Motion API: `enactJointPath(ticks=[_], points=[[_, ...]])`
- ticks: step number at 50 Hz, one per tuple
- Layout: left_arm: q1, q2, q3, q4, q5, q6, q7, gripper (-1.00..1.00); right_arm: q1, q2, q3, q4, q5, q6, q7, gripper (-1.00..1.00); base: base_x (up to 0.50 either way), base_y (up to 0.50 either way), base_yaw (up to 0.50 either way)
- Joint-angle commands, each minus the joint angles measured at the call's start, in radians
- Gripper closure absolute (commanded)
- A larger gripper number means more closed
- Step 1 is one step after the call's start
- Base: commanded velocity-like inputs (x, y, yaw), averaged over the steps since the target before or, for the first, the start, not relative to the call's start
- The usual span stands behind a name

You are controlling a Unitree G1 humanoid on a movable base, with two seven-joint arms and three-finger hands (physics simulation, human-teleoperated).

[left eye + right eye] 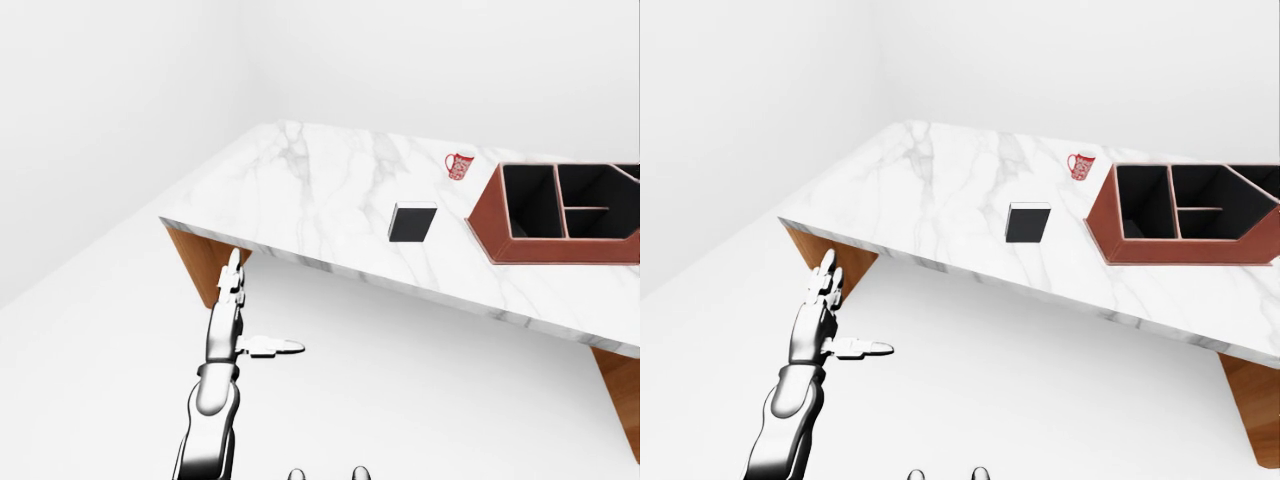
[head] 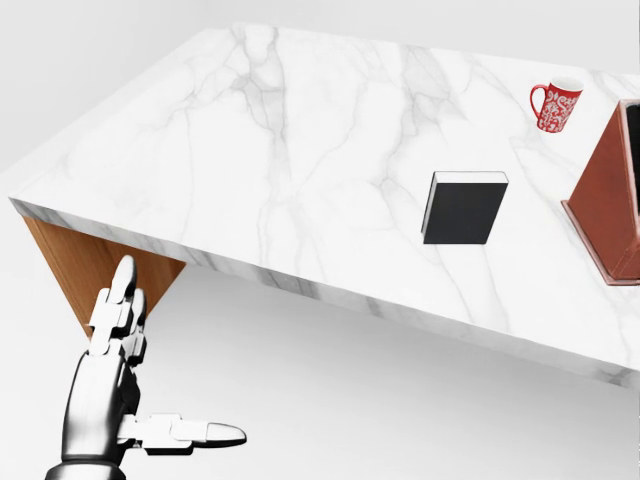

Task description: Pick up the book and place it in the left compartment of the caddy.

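The left robot hand (image 2: pixel 120 400) is seen at the lower left of the head view, raised below the near edge of the worktop (image 2: pixel 280 140) and well apart from it. Its fingers (image 2: pixel 118 300) are held straight and pointed upward, and the thumb is stretched out sideways to the right, so the hand is spread wide and nothing is gripped. The right robot hand is not shown in any view.

The white marble slab is carried on brown wooden supports, one of which is seen just beyond the hand. The book (image 2: pixel 463 208), black-covered with a pale strip of page edges along its top, is stood upright on the marble, near the near edge and to the right of the middle. Farther off and to the right, a red patterned mug (image 2: pixel 556 104) is stood upright. To the right of the book, apart from it, the reddish-brown caddy (image 1: pixel 1110 225) is set on the slab; dark compartments are divided inside it, though its right end is cut off by the frame, so perhaps not all of them are seen.
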Motion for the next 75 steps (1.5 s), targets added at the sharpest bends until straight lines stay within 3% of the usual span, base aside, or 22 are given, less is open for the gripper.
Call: enactJointPath(ticks=[1,75], points=[[0.008,-0.003,-0.007,-0.012,0.008,0.000,0.003,-1.00,0.000,0.002,0.001,0.004,-0.007,0.000,0.007,-1.00,0.08,-0.20,0.00],[0.034,-0.003,-0.013,-0.057,-0.044,0.000,-0.047,-1.00,-0.006,0.003,0.014,0.008,-0.022,0.000,0.003,-1.00,0.10,-0.25,0.00]])
